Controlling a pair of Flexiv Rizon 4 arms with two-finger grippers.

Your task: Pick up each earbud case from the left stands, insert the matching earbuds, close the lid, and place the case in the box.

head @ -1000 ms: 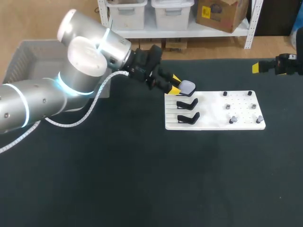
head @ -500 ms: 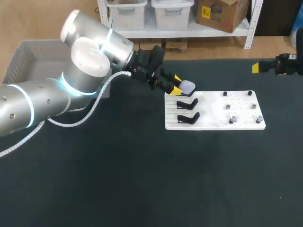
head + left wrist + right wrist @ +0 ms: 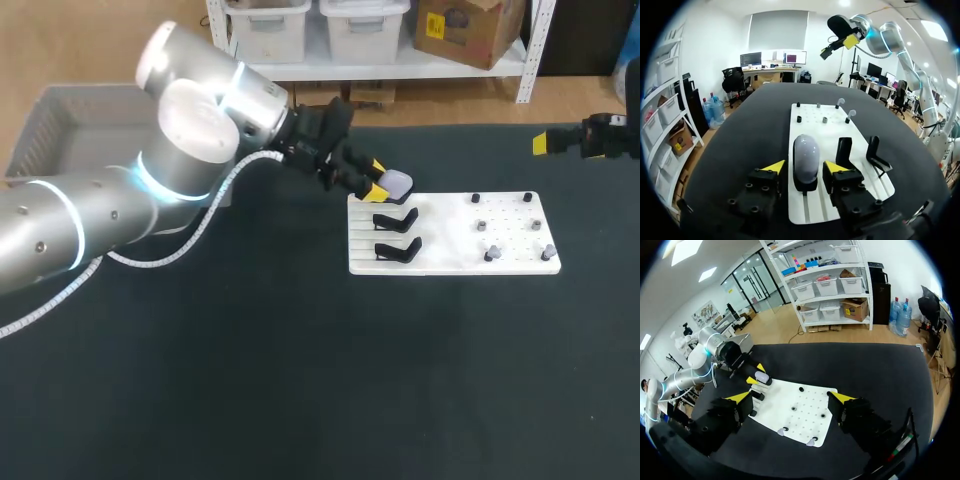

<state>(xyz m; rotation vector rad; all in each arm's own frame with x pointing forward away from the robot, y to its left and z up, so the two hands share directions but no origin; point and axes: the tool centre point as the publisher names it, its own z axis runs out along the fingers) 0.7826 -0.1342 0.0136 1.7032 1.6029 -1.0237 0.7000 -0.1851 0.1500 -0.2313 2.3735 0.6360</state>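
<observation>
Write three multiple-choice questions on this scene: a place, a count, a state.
1. Where is the pale lilac oval earbud case? A in the grey box; B on its stand between the left gripper's fingers; C on the black table.
2. How many black plastic stands are empty? A one; B two; C four.
3. The right gripper is: A shut on an earbud; B shut on the case; C open.
B: yellow tips flank it on its stand. B: two stand bare beside it. C: its fingers are spread, holding nothing.
</observation>
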